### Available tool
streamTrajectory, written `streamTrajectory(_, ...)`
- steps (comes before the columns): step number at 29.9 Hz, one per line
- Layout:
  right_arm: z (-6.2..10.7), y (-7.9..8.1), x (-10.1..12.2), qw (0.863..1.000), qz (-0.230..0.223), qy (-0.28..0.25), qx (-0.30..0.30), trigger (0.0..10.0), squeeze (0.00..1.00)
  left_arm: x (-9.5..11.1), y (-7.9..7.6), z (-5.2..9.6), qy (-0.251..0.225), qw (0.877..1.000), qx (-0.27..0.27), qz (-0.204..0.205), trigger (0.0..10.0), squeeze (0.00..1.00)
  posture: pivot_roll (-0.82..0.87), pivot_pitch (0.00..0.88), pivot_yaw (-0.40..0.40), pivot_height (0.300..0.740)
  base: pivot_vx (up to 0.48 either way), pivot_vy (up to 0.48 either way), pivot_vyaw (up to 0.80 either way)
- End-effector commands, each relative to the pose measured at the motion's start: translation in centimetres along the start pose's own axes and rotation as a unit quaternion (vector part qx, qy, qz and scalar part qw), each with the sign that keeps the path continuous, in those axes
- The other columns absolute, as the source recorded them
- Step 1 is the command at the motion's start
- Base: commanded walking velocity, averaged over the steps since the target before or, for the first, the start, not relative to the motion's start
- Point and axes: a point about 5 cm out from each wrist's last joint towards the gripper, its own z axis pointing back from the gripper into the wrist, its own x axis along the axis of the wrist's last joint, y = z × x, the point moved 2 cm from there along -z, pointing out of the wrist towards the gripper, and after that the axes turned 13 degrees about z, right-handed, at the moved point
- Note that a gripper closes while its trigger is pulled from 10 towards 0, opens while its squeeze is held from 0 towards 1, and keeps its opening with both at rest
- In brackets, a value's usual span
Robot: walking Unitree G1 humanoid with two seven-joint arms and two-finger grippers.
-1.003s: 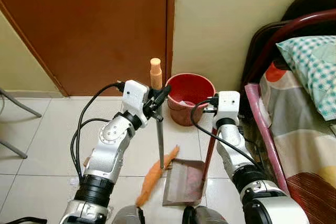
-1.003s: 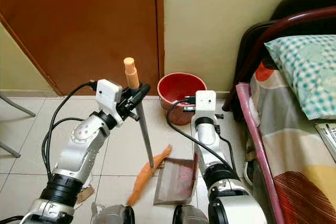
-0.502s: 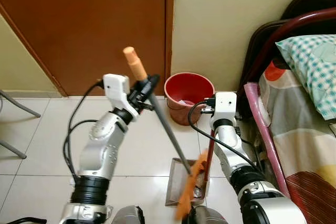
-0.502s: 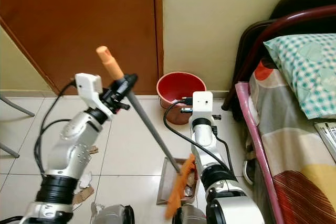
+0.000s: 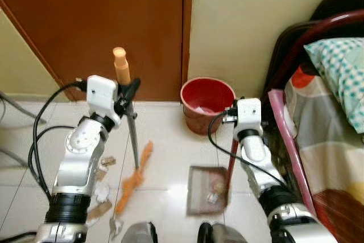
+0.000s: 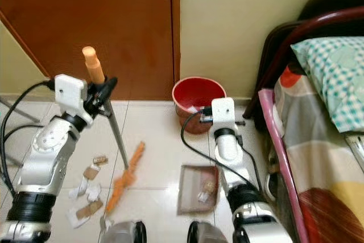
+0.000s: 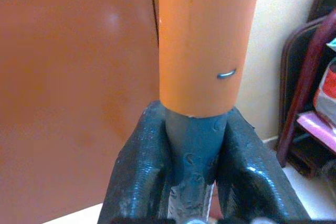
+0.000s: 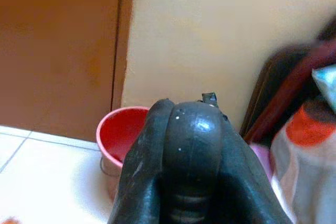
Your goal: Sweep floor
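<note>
On the glossy pale-tiled floor point(image 5: 165, 152) before a brown wooden door point(image 5: 102, 21), a broom point(image 5: 132, 140) is being held nearly upright by the left gripper point(image 5: 126, 92). Its grey metal shaft is being clamped between the black, rubbery jaws just below the smooth cylindrical orange grip, as is being shown close up in the left wrist view point(image 7: 191, 150), while its soft orange bristle head point(image 6: 122, 183) is lying slanted on the tiles. Near the bristles, on the robot's left, several small crumpled scraps of paper and cardboard point(image 6: 88, 189) are lying scattered. To the right of the broom, a flat, dull brown dustpan point(image 5: 209, 189) is resting on the floor with a few bits of litter inside it. Its thin dark red upright handle point(image 5: 230, 166) is being gripped at its rounded black top by the right gripper point(image 5: 236, 119), whose jaws are being kept clenched around it in the right wrist view point(image 8: 191, 161). A round red plastic bucket point(image 5: 207, 103) is standing against the cream wall beyond the dustpan, and a bed point(image 5: 330, 112) with a curved dark red frame and checked pillow is lying alongside on the right.
</note>
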Motion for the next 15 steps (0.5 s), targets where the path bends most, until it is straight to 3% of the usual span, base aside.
streamTrajectory(1,0.3,0.1,1.4,0.995,0.070,-0.060,0.031,10.0,0.00,-0.2,-0.3,0.2,-0.008,1.000,-0.001,-0.004,10.0,0.00,0.03,0.136,-0.021,0.740,0.000,0.000,0.00)
streamTrajectory(4,0.7,1.1,3.0,0.980,0.138,-0.127,0.070,10.0,0.00,-1.2,-0.2,0.5,0.002,1.000,0.010,-0.001,10.0,0.00,0.03,0.122,-0.020,0.740,0.000,0.000,0.00)
streamTrajectory(9,1.1,2.6,4.1,0.970,0.145,-0.161,0.110,10.0,0.00,-3.2,-0.7,1.0,0.025,0.999,0.023,0.001,10.0,0.00,0.02,0.103,-0.011,0.740,0.000,0.000,0.00)
streamTrajectory(15,1.1,2.4,3.5,0.984,0.081,-0.127,0.099,10.0,0.00,-3.8,-0.7,0.7,0.033,0.999,0.029,-0.001,10.0,0.00,0.01,0.082,0.002,0.740,0.000,0.000,0.00)
